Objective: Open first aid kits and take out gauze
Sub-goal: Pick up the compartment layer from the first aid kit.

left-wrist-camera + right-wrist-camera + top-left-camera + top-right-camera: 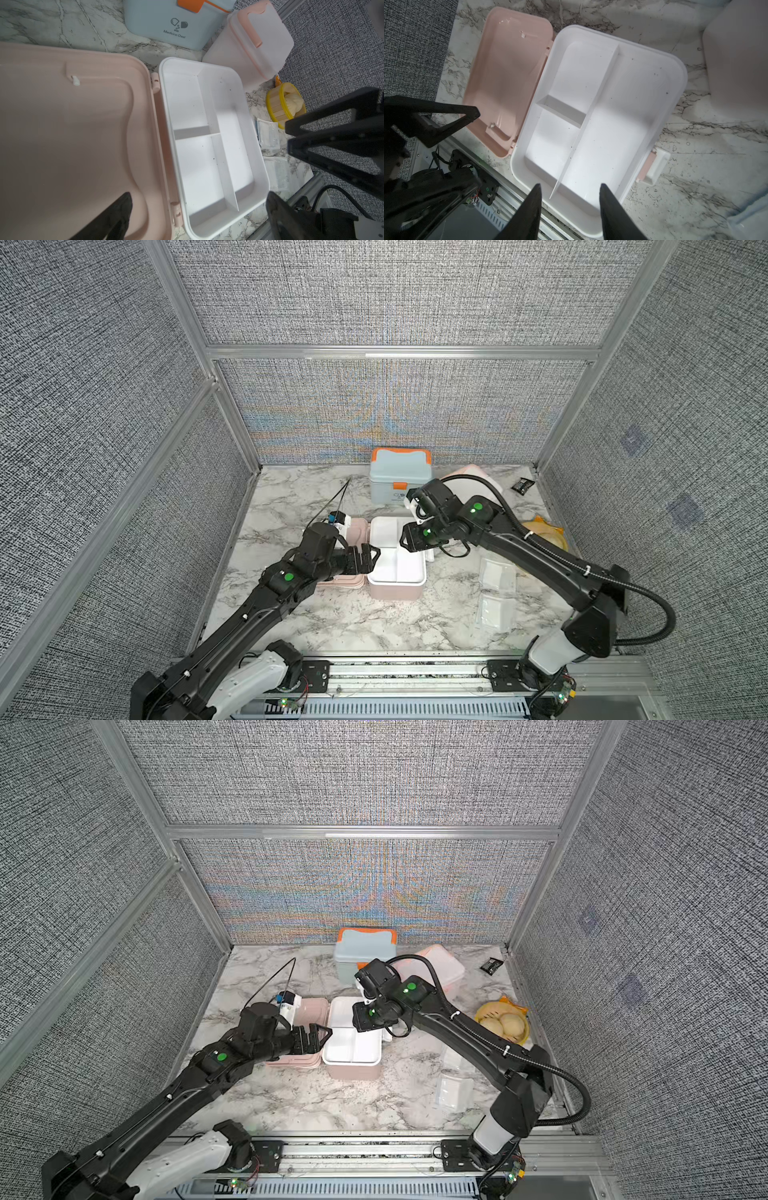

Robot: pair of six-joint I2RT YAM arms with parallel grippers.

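We see a marble table (pixel 332 626) inside a grey fabric booth, with two black robot arms meeting over a pink kit (pixel 397 568) that lies open in the middle. Its pink lid (pixel 72 135) is swung flat to one side on its hinges, and the white divided tray (pixel 591 116) in it holds nothing but dark specks, so we judge this kit already emptied. Two gauze packets (pixel 496 593) lie flat on the table beside the right arm, well apart from the kit, likely set there to keep them clear of the work. The left gripper (pixel 368 558) hovers at the tray's edge next to the lid with its jaws spread wide and holding nothing; we take it to be steadying or guarding the lid. The right gripper (pixel 569 209) hangs just above the tray's opposite edge with its jaws partly apart and nothing between them. At the back stands the blue kit (pixel 400 477), lid shut under its orange latch and handle; its front reads "Medicine Chest" below a small pill symbol in the left wrist view. Just beside it the peach kit (pixel 249 45) stands upright, turned at an angle, and we cannot tell whether it is latched. A yellow basket (pixel 503 1027) of buns sits near the right wall, and a small black wrapper (pixel 491 966) lies in the back corner, its print too small to read.
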